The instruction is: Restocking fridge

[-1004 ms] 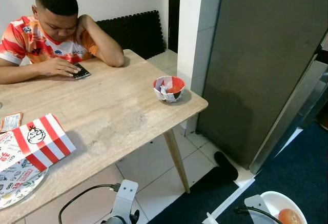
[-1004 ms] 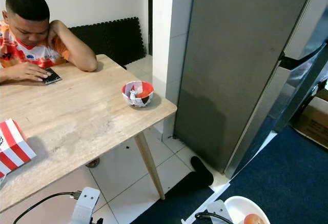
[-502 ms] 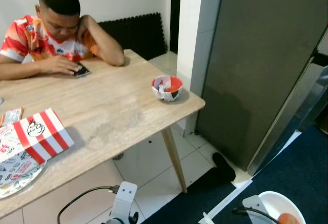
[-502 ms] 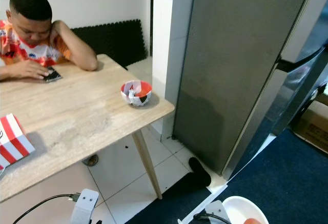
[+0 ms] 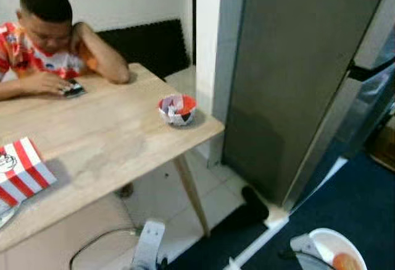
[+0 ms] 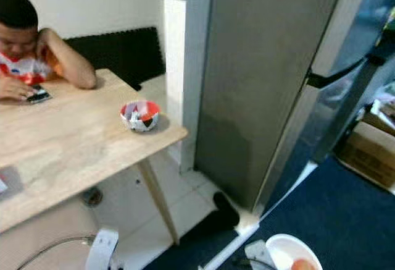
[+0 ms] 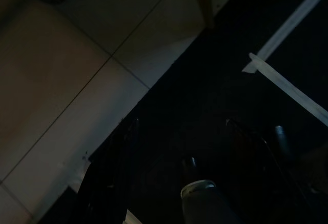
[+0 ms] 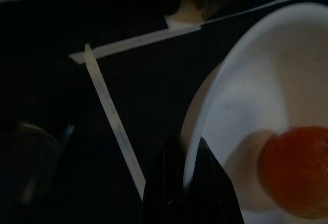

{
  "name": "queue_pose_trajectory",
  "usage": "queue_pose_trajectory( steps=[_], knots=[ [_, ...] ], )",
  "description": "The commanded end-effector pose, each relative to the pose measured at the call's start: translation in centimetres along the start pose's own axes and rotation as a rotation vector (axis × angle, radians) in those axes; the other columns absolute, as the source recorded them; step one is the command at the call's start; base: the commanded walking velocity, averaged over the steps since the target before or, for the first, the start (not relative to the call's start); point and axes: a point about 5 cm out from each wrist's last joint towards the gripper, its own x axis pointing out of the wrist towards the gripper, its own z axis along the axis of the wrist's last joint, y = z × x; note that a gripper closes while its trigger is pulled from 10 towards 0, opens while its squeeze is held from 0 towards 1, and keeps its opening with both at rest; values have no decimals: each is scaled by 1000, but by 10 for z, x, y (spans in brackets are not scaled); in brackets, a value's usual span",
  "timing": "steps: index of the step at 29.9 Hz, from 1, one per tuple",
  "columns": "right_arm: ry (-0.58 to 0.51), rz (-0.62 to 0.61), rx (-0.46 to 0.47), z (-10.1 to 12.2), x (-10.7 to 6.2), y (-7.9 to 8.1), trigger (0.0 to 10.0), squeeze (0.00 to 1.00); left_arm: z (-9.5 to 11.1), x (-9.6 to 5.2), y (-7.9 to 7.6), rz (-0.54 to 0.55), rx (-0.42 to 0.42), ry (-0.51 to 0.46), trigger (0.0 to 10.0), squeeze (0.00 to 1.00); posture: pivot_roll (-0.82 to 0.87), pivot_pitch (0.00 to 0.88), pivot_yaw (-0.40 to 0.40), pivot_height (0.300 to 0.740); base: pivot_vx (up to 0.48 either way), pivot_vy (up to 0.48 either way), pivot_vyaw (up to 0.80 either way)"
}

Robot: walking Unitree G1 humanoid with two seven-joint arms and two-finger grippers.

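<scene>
The head camera has swung right toward the closed grey fridge [image 6: 271, 78], while the right gripper [image 8: 187, 183] pinches the white bowl [image 8: 256, 106] rim, keeping its orange fruit [image 8: 294, 170] level; the left gripper's fingers are unreadable.

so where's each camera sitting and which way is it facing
Left eye view: on the head, looking down at the light wooden table, seated person and tall grey fridge; silver left arm at the bottom edge.
Right eye view: same scene, also the white bowl holding an orange fruit.
Left wrist view: dark, facing the tiled floor.
Right wrist view: right gripper pinching that bowl's rim.
Shared: bowl and fruit.
</scene>
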Motion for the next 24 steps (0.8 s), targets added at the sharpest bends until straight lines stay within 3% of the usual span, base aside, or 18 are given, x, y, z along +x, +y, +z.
queue_pose_trajectory(
  steps=[1,24],
  knots=[
    [-22,-15,-4,6,1,-5,10000,0,-1,0,-1,-3,-7,4,10000,0,-71,13,-31,740,0,-292,0],
    [-20,-13,-12,5,1,-5,10000,0,6,1,-1,-5,-36,-20,10000,0,-74,17,-30,740,0,-349,0]
  ],
)
